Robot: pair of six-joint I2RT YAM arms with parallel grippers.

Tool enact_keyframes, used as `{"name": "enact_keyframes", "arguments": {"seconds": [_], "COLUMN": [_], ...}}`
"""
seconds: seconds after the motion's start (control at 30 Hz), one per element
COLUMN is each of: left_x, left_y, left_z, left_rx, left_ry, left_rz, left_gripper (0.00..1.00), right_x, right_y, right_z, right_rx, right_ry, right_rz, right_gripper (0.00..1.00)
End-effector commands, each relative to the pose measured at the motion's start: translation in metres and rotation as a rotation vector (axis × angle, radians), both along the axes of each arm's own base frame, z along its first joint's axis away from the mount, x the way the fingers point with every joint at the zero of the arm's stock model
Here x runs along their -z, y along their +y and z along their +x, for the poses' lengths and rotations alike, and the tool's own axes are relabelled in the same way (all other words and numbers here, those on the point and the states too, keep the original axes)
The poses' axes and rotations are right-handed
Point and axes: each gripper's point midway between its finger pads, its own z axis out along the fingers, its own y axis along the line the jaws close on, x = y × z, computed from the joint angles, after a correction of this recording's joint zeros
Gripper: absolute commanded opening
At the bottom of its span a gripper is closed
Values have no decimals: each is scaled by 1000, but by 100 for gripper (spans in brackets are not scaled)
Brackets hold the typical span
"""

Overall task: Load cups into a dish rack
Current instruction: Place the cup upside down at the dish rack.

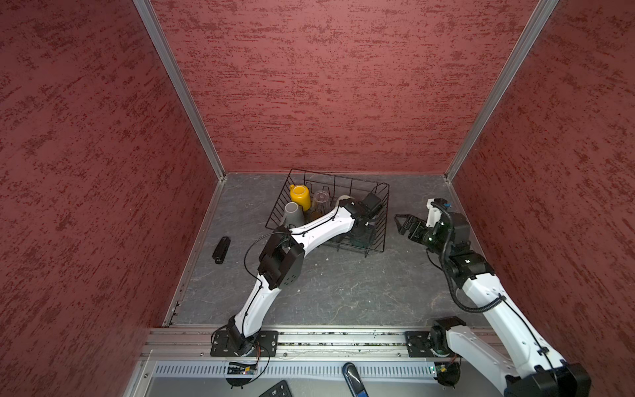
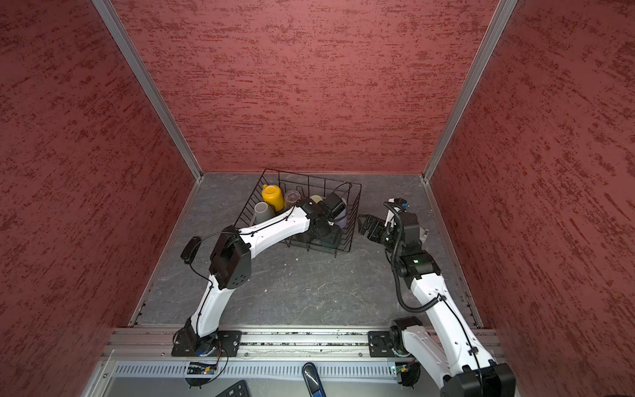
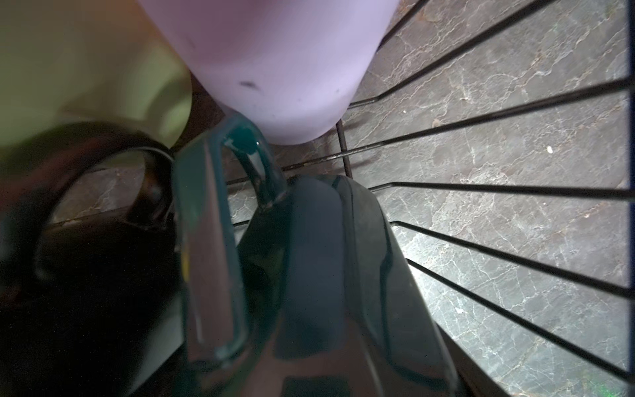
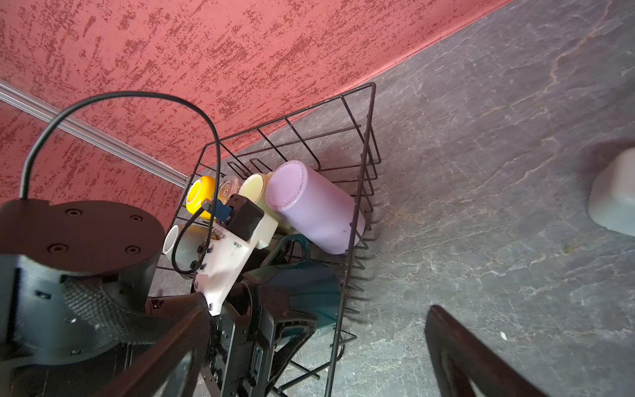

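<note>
The black wire dish rack (image 1: 340, 177) (image 2: 312, 176) stands near the back wall. Inside it are a yellow mug (image 1: 300, 196) (image 4: 199, 196), a grey mug (image 1: 292, 213), a clear glass (image 1: 321, 199), a pale green mug (image 4: 252, 187) (image 3: 86, 68) and a lilac tumbler (image 4: 312, 206) (image 3: 281, 62) standing upside down at the right side. My left gripper (image 1: 360, 237) (image 4: 275, 326) reaches down into the rack's front right corner, shut on the teal mug (image 4: 309, 285) (image 3: 213, 240). A black mug's handle (image 3: 151, 172) shows beside it. My right gripper (image 1: 400, 223) (image 4: 318, 316) is open just outside the rack's right wall, holding nothing.
A black oblong object (image 1: 221, 250) (image 2: 190, 248) lies on the grey floor left of the rack. Red walls close in three sides. The arms' base rail (image 1: 343, 338) runs along the front edge, and the left arm's elbow (image 1: 281, 263) rises over the floor's middle.
</note>
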Motion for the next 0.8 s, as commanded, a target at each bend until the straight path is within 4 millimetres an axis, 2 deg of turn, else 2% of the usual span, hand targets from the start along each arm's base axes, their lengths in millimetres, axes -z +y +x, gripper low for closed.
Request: {"name": "enact_keyframes", "arguments": {"seconds": [0.0,0.1,0.3,0.5,0.67,0.77], "left_x": [-15,-12,-7,-6,-12,-24], "left_y": [-13,-14,-15,-13,-14,-17], "left_z": [11,11,10,11,10,9], "left_rx": [-13,-15,-16,-15,-16,-14], "left_ry": [-46,-42,-32,-39,-50,-77], "left_rz": [-54,-53,-52,-47,-65,-97], "left_gripper": [46,60,76,98,100,100], "right_x": [-7,-6,-6,-6,-8,-9], "right_y": [0,0,0,-1,-2,-2], "right_z": [1,1,1,1,1,0], "right_rx": [-4,-3,-4,-2,0,0], "right_ry": [-29,-27,-26,-27,-29,-32], "right_rz": [15,16,17,19,18,12], "right_gripper": [99,99,99,99,99,99]}}
